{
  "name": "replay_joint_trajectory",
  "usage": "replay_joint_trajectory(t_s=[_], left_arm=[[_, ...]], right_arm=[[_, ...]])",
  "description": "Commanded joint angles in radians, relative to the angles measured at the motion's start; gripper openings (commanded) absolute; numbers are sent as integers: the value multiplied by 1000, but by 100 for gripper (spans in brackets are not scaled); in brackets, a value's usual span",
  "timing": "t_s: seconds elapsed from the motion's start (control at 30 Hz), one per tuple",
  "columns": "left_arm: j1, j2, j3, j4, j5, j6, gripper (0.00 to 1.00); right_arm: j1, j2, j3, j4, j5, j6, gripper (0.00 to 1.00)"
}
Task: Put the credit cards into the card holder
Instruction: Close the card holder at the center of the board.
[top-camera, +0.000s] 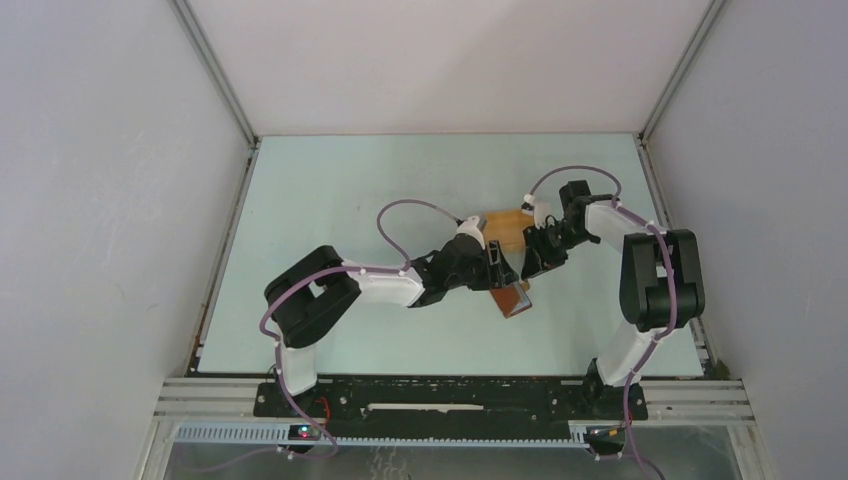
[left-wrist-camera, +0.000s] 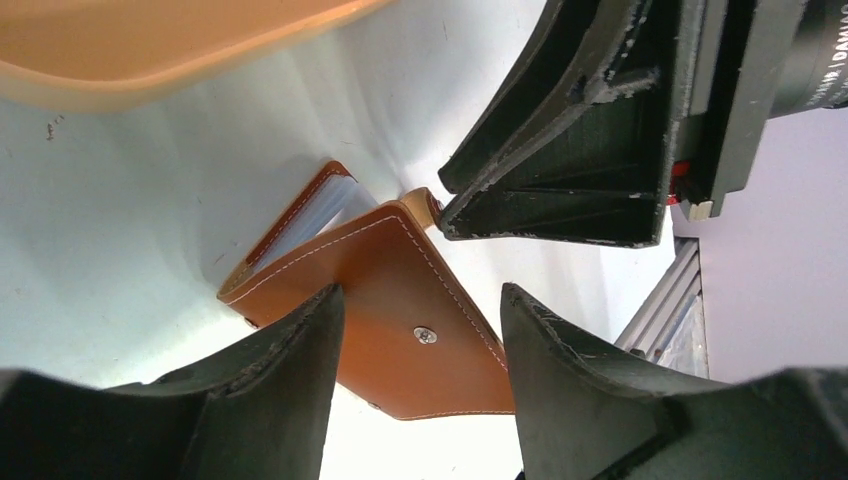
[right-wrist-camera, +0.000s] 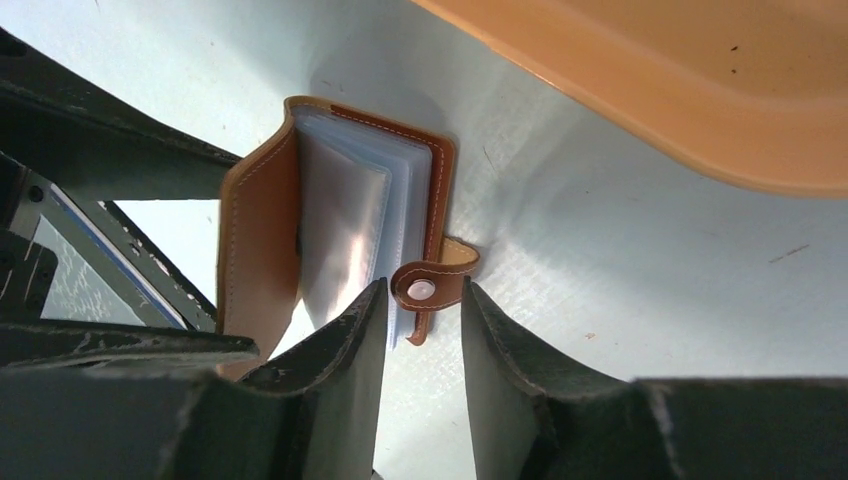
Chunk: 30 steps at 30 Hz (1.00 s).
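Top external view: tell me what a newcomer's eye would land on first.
The reddish-brown card holder lies at the centre of the scene, its cover ajar over clear sleeves. The right hand brackets its snap tab and the left hand straddles its cover. An orange tray sits just beyond.

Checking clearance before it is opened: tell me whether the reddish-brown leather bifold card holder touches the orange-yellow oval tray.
Apart. The right wrist view shows a strip of bare pale table between the card holder and the tray.
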<state>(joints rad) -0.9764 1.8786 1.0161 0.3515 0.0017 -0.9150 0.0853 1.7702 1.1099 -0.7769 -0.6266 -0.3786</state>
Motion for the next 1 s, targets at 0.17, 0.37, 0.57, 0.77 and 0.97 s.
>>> replay_joint_trajectory(t_s=[0.17, 0.37, 0.57, 0.77, 0.97], left_arm=[[7, 8, 79, -9, -18, 30, 61], [7, 10, 82, -10, -20, 28, 60], [8, 10, 86, -11, -19, 30, 59], [8, 8, 79, -9, -19, 30, 59], [10, 7, 78, -4, -17, 30, 58]], right_arm=[[31, -113, 7, 19, 19, -35, 47], [57, -89, 8, 24, 72, -29, 44], [86, -67, 8, 33, 132, -22, 41], [104, -56, 8, 33, 177, -23, 40], [117, -61, 8, 33, 201, -26, 37]])
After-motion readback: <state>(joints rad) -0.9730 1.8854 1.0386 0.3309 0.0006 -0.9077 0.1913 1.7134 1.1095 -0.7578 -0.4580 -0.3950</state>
